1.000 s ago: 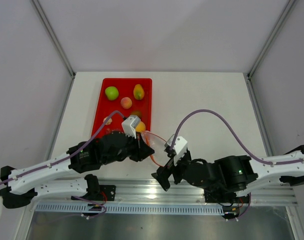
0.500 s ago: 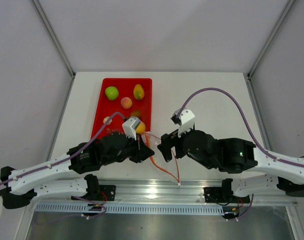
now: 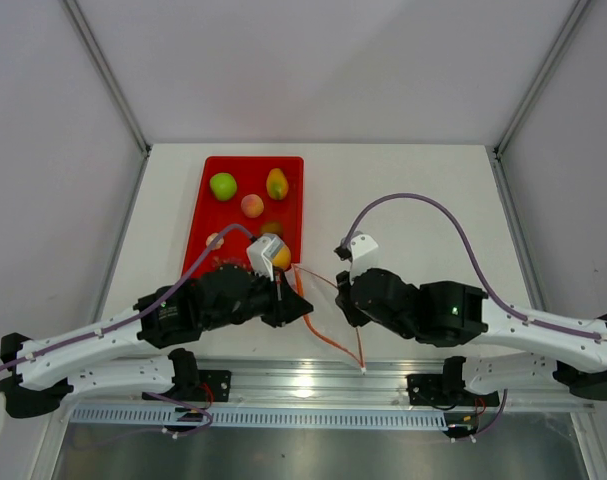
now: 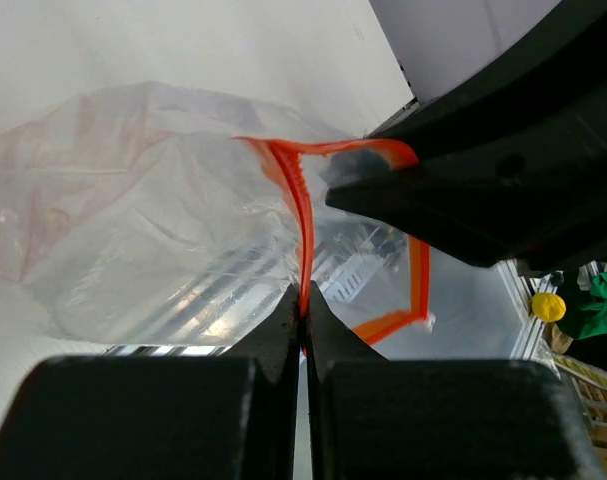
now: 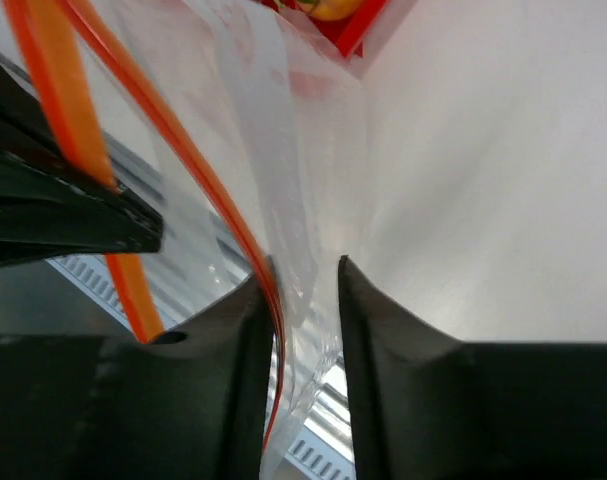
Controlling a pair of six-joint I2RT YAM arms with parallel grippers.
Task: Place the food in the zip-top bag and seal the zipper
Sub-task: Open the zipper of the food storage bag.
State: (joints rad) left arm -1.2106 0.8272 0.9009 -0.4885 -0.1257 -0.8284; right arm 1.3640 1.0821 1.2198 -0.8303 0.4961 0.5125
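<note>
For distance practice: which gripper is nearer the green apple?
Left. The left gripper sits by the near corner of the red tray, the apple at its far end; the right gripper is farther right.

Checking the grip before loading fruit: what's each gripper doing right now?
Left gripper: closed on the zipper.
Right gripper: closing, straddling the edge of the zip-top bag.

Both arms reach in from the near edge and fold toward each other, elbows out, wrists raised and close together. The left gripper [image 3: 301, 305] points toward the right arm, its jaws pressed together on the zipper [image 4: 305, 220] (the strip rises straight out from between the tips). The right gripper [image 3: 341, 298] faces it from just beside, its fingers [image 5: 223, 360] a narrow gap apart, with film of the zip-top bag [image 5: 303, 180] passing between them.
</note>
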